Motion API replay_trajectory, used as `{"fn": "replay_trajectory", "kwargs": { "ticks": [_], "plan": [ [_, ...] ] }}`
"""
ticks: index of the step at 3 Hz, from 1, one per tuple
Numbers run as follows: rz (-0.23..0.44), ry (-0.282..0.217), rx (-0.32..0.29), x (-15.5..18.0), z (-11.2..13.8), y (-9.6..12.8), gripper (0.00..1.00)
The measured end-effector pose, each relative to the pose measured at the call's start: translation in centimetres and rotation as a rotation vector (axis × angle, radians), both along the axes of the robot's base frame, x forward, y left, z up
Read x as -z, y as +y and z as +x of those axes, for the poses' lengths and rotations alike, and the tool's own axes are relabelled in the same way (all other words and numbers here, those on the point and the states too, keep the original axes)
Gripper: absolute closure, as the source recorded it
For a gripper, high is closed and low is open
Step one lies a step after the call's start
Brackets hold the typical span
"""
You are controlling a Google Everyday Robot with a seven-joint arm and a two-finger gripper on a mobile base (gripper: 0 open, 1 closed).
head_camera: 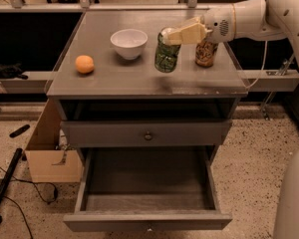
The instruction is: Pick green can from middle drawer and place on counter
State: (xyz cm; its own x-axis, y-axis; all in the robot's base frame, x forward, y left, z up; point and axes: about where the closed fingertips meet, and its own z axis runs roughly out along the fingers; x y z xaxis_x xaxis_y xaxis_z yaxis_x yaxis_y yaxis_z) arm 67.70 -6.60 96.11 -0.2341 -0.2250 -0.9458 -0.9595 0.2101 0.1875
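The green can [165, 59] is in my gripper [173, 36], whose beige fingers [188, 32] are shut on its top from the right. The can hangs slightly tilted over the middle of the counter [114, 81]. It is low over the surface, and I cannot tell whether it touches. The middle drawer [147, 180] is pulled fully open below, its dark floor bare. My white arm [249, 16] reaches in from the upper right.
A gold-orange can [205, 54] stands just right of the green can. A white bowl [129, 43] and an orange [84, 63] sit on the counter's left half. A shut drawer front with a knob [148, 136] lies above the open drawer. A cardboard box [47, 153] stands on the floor at left.
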Motion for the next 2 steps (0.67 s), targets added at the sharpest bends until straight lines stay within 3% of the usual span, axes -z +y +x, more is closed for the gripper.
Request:
{"fn": "replay_trajectory", "kwargs": {
  "ticks": [2],
  "plan": [
    [-0.019,0.087,0.01,4.9,0.1,0.4,1.0]
  ]
}}
